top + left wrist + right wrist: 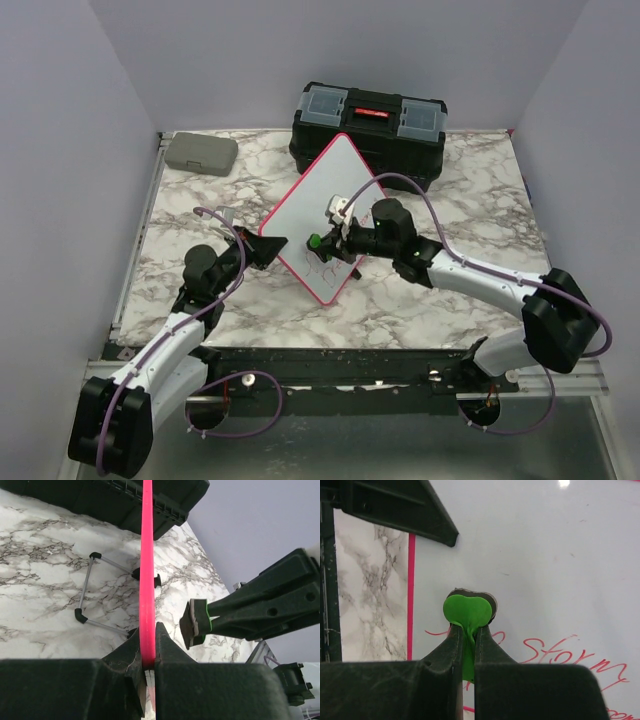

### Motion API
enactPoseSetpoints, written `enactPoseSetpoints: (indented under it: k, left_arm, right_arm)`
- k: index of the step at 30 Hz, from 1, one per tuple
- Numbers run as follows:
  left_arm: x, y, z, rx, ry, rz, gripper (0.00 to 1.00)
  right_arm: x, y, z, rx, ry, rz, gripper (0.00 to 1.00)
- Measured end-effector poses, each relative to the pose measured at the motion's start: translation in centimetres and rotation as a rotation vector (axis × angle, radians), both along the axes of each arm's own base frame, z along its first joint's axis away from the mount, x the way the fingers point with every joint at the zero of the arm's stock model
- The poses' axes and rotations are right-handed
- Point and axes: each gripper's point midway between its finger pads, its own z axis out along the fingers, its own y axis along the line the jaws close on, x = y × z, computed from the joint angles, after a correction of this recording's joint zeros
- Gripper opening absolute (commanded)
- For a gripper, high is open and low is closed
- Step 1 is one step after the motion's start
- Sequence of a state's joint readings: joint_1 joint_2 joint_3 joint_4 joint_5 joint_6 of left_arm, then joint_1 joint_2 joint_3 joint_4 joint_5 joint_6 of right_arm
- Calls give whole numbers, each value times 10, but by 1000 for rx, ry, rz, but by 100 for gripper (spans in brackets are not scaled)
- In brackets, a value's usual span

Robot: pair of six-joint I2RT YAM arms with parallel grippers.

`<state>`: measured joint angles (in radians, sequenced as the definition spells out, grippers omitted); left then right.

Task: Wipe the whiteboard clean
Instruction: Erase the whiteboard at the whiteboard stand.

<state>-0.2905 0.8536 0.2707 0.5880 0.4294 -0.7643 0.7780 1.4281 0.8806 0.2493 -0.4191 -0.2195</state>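
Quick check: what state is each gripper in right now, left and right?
Left gripper: closed, clamping the pink edge of the whiteboard.
Right gripper: closed, holding a small green eraser by its tab.

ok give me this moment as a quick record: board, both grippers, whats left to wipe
whiteboard: propped up on the marble table, white face toward the right arm
left gripper: shut on the whiteboard's pink frame
right gripper: shut on the green eraser, pad facing the board, a small gap showing in the left wrist view
red writing: unerased, low on the board, below the eraser
behind: black toolbox; grey case at the far left corner
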Motion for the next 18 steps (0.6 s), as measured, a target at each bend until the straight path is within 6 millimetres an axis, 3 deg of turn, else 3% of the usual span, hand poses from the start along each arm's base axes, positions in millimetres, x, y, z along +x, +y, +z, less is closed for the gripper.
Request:
enactPoseSetpoints:
  k: [9, 18]
  left_arm:
    - [0, -2, -1, -4, 25, -4, 0]
    - [0, -2, -2, -3, 28, -2, 0]
  right_arm:
    - [-40, 3, -47, -92, 31, 80, 1]
    - [-40, 13, -53, -73, -61, 6, 1]
